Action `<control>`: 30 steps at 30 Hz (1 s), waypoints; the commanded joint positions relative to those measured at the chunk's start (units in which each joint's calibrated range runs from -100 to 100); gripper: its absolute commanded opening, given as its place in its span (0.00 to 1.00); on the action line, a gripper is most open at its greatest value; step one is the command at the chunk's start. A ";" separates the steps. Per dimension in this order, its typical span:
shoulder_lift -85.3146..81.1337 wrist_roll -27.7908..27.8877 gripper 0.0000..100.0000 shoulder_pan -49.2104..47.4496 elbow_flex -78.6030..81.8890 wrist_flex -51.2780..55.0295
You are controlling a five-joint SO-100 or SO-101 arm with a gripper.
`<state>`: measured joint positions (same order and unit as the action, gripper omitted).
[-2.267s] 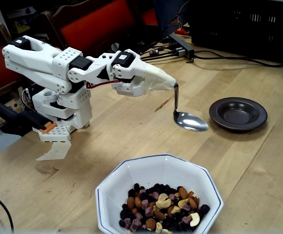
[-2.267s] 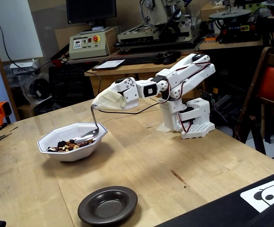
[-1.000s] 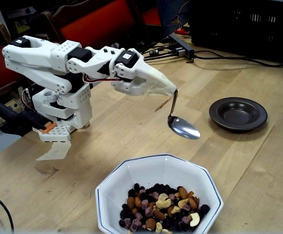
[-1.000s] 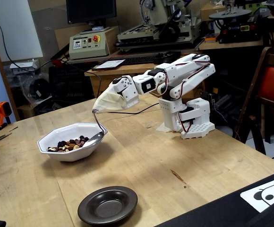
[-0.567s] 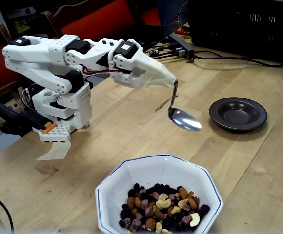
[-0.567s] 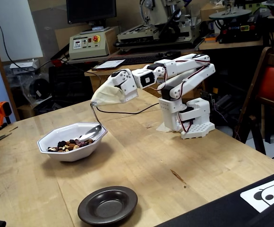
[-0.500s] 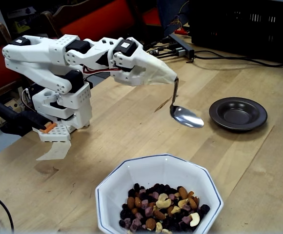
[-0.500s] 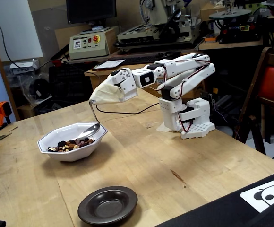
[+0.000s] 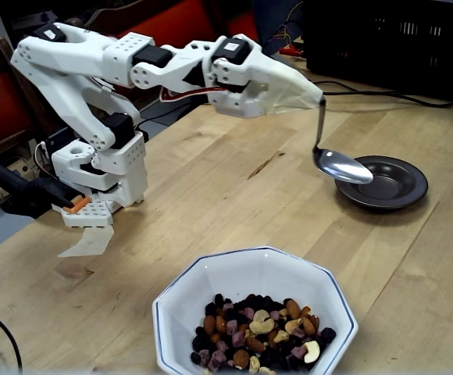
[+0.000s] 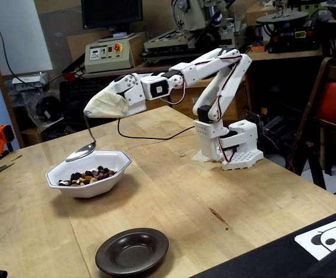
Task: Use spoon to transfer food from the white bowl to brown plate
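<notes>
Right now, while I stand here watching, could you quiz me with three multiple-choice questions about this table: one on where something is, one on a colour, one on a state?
1. Where is the food?
A. in the white bowl
B. on the dark saucer
C. scattered over the table

2. What colour is the thin line along the white bowl's rim?
A. red
B. blue
C. green

3. What state is the spoon in?
A. lying flat on the table
B. raised and heaped with nuts
C. raised and empty

Answers:
1 A: all the nuts and fruit sit in the white bowl, and the brown plate is bare.
2 B: a blue line edges the rim in both fixed views.
3 C: the spoon hangs in the air, and its shiny bowl holds nothing.
</notes>
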<state>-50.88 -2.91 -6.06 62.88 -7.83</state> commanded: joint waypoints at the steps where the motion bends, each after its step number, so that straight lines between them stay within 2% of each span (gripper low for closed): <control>1: 1.80 0.24 0.02 3.61 -5.80 -6.40; 5: 2.14 0.24 0.02 8.35 -4.91 -13.91; 11: 1.37 0.68 0.02 14.21 4.29 -18.57; 19: 1.20 8.55 0.02 20.80 18.27 -21.34; 30: 1.97 13.77 0.02 21.39 19.86 -25.14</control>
<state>-48.30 9.30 14.82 84.09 -31.43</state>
